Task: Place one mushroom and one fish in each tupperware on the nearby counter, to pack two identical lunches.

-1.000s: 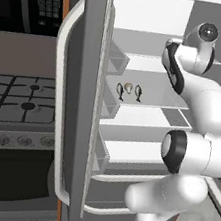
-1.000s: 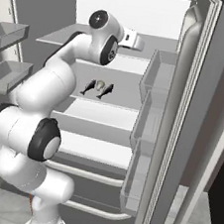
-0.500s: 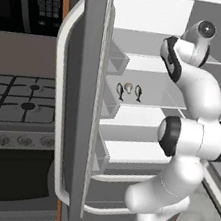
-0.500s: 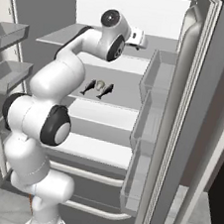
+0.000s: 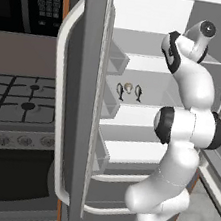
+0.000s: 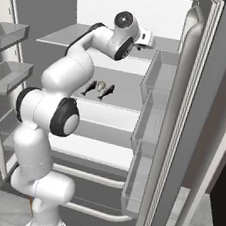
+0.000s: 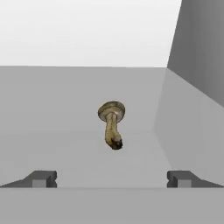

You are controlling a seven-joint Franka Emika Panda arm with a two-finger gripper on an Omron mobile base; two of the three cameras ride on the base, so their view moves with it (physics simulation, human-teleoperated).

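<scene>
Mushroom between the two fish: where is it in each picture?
Left base view: small tan mushroom, middle fridge shelf, left of the white arm.
Right base view: same mushroom, centre-left, right of the arm.
Hand view: a lone mushroom lies mid-picture; same one or another, cannot tell.
Shared landmark, both base views: the two dark fish flanking it.

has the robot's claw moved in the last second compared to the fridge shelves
Yes. In the right base view the claw has swung rightward along the upper fridge shelf, toward the open door's bins. It is open, facing a mushroom.
</scene>
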